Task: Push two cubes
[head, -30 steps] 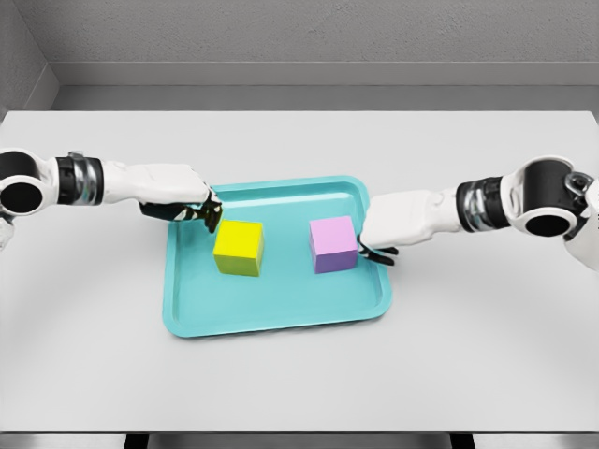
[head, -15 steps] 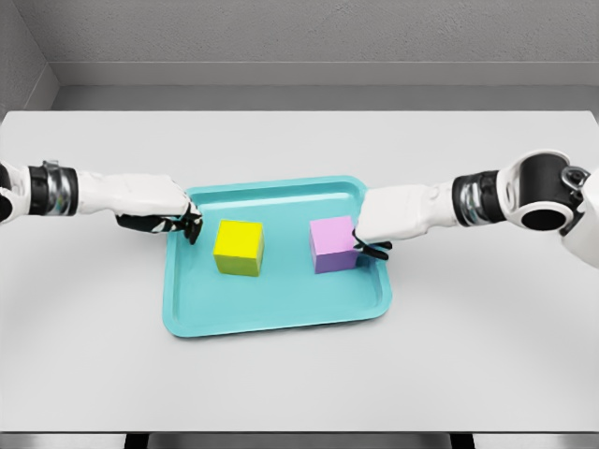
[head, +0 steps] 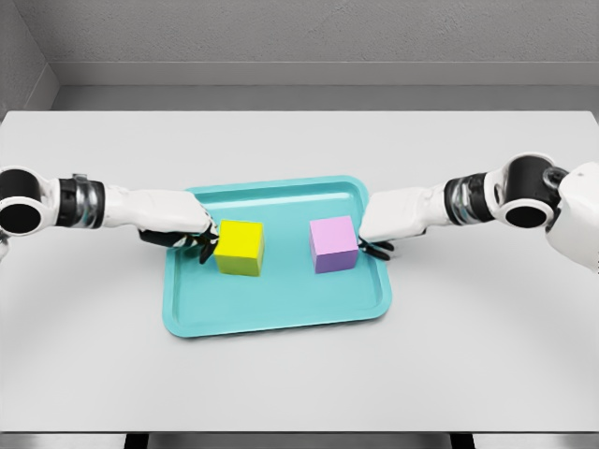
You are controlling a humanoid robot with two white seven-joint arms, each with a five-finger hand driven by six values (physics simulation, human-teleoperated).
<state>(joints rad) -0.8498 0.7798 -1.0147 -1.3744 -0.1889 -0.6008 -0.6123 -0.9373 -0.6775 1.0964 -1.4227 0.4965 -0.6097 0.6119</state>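
On the grey counter [head: 299,374] lies a teal tray [head: 281,313] (2 cubes inside, well apart). The left hand [head: 178,224], fingers curled and holding nothing, touches the yellow cube [head: 240,247]; the right hand [head: 393,220], likewise curled, touches the purple cube [head: 334,243].

We see open tray floor between the yellow cube [head: 239,247] and the purple cube [head: 334,243], wide enough to pass through, plus bare floor along the teal tray's [head: 281,313] front half. The left hand [head: 178,224] blocks the yellow cube's outer side, the right hand [head: 393,217] blocks the purple cube's outer side. The raised tray rim borders everything; the grey table [head: 299,374] around it is open.
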